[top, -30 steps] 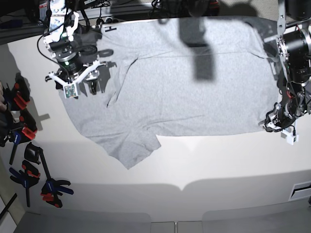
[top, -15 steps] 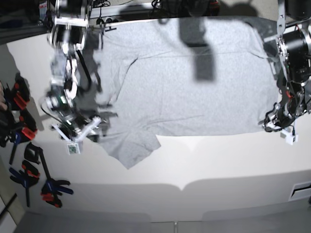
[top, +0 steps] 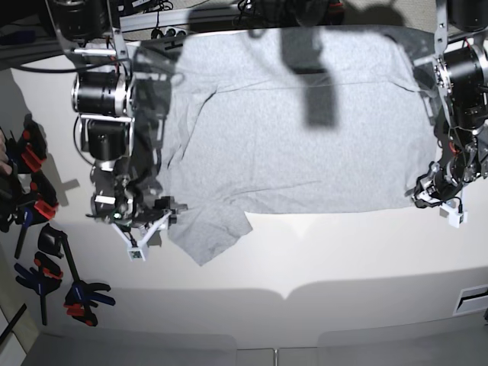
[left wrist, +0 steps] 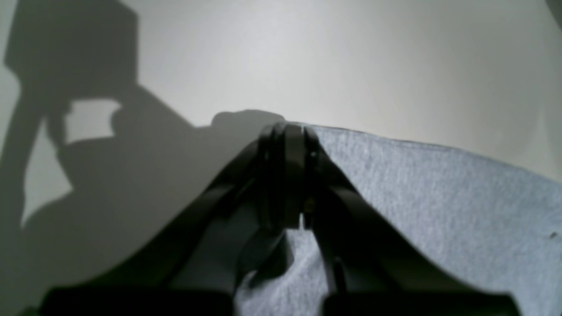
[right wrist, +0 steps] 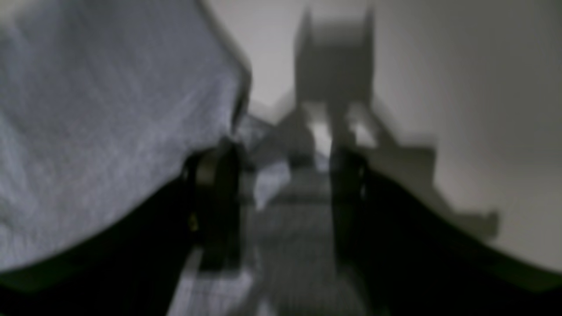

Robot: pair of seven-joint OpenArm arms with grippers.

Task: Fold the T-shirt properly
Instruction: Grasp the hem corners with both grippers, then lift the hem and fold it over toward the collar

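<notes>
Grey T-shirt (top: 305, 130) corner pinched by left gripper (left wrist: 285, 175); right gripper (right wrist: 281, 188) gapes; clamps (top: 46, 267) lie nearby.

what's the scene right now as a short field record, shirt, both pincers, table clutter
shirt: T-shirt spread flat on the white table, one sleeve pointing toward the near edge
left pincer: left pincer shut on the T-shirt's edge near a corner
right pincer: right pincer open, low beside the sleeve, nothing held
clutter: clamps lying along the table's side beyond the right arm
</notes>
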